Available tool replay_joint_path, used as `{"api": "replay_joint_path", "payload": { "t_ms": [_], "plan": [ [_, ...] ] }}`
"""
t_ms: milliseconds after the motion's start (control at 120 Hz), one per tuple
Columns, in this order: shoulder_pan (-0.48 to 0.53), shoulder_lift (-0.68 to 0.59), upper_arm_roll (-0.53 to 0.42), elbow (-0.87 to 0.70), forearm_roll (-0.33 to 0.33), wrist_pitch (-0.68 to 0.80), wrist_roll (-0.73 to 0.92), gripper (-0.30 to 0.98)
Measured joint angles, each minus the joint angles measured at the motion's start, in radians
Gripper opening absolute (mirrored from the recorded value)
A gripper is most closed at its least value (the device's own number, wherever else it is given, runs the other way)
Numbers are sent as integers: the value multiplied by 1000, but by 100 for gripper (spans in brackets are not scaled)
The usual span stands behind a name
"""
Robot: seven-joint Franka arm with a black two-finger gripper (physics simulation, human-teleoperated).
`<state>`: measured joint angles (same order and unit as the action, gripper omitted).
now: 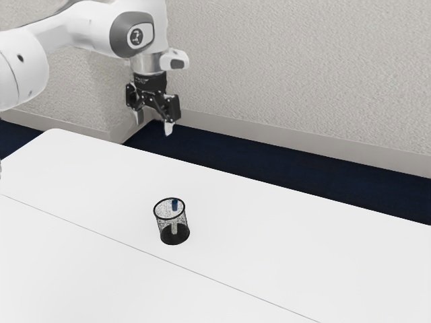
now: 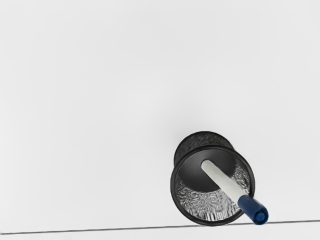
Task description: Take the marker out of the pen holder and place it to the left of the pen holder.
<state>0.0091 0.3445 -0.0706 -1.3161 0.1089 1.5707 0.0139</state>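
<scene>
So the marker [image 2: 225, 183] is in the pen holder [image 2: 195, 204], that's standing on the desk [image 1: 296, 249], wall [image 1: 289, 67] beyond it in exterior view.

The claw [image 1: 154, 125] hangs spread, marker [image 1: 175, 204] in pen holder [image 1: 174, 237].

Exterior view: from beside the arm [image 1: 84, 30], set back, angled down across the table [image 1: 303, 235]. Wrist view: nearer, from the arm's end, facing steeply down. Both share holder [image 2: 174, 200] and marker [image 2: 227, 186].

Blue-capped white marker [image 2: 225, 185] leaning inside black mesh pen holder [image 2: 173, 197], upright on table [image 1: 303, 235]
</scene>
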Motion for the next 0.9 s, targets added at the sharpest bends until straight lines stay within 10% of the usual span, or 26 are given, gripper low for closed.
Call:
{"api": "replay_joint_path", "payload": {
  "t_ms": [525, 900],
  "plan": [
    [-112, 166, 94, -90, -12, 268, -8, 69],
    [-195, 41, 91, -402, -5, 502, -8, 69]
  ]
}}
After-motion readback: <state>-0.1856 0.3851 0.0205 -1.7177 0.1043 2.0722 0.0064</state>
